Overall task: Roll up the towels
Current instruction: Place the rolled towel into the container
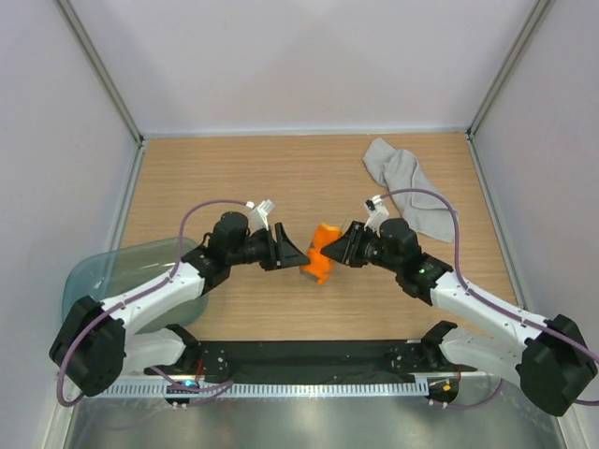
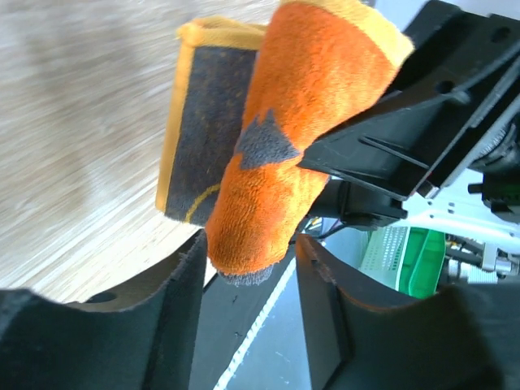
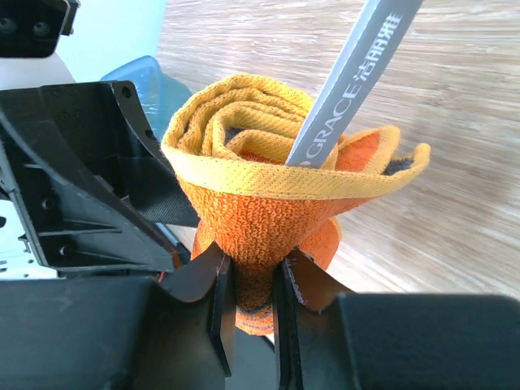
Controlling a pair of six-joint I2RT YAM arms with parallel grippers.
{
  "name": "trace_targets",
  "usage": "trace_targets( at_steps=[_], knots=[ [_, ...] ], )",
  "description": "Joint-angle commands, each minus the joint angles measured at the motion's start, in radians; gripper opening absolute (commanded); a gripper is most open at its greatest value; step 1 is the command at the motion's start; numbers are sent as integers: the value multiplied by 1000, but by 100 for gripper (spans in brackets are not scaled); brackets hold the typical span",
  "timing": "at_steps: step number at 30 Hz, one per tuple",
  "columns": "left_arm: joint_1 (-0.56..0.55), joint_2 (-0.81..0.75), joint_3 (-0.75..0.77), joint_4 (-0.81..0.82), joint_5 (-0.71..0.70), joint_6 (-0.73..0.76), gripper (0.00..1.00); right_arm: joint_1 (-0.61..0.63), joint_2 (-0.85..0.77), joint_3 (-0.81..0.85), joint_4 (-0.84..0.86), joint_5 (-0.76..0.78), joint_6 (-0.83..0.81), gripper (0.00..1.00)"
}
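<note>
— Where is the orange towel [image 1: 321, 253]?

— Mid-surface, between the two arms, and it looks lifted rather than lying flat. It is already coiled: the right wrist view shows the yellow-edged layers wound round each other, with a grey label [image 3: 349, 73] poking out of the middle.

— Who has it?

— The right pincer [image 1: 339, 245]. Its fingers are clamped tight on the lower part of the coil, squeezing the cloth thin between them.

— And the left pincer [image 1: 292, 253]?

— Spread apart. The roll's long axis slants down towards it, so the loose lower end hangs in the gap between its fingers. It sits close to one finger, but I can't tell whether it touches.

— So what does the next move turn on?

— My guess is that the left only has to close where it is, since the end is already between its fingers. Both arms are equally near.

— And the other towel?

— The grey towel [image 1: 407, 187] lies crumpled at the far right, well apart from both pincers, unrolled. The right arm is nearer to it. A teal tub [image 1: 122, 271] sits at the near left.
</note>
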Motion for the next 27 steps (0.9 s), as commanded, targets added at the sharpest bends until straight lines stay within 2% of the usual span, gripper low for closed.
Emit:
trace_targets(
  at_steps=[1, 4, 6, 9, 10, 11, 16, 17, 23, 27],
  knots=[
    [-8, -26, 39, 4, 34, 35, 51, -2, -44, 79, -62, -29, -13, 3],
    [-11, -56, 55, 2, 44, 23, 55, 4, -35, 116, -59, -66, 2, 3],
    [-11, -127, 96, -97, 25, 43, 56, 7, -16, 157, -58, -77, 7, 3],
    [-11, -239, 231, -425, -125, 157, 56, 35, 71, 244, -44, -115, 12, 3],
    [-11, -265, 268, -503, -234, 181, 57, 47, 98, 273, -41, -121, 10, 2],
    [-11, -289, 341, -657, -286, 216, 57, 78, 163, 304, -41, -131, 9, 2],
    [-10, -467, 501, -1013, -653, 219, 60, 190, 374, 542, -36, -157, -8, 2],
    [-10, -502, 538, -1098, -764, 210, 61, 226, 411, 574, -30, -160, -8, 2],
    [-10, -768, 621, -1298, -1027, 198, 69, 365, 730, 893, -32, -255, -19, 1],
    [-13, -874, 610, -1347, -1052, 219, 71, 437, 945, 1124, -7, -353, 2, 1]
  ],
)
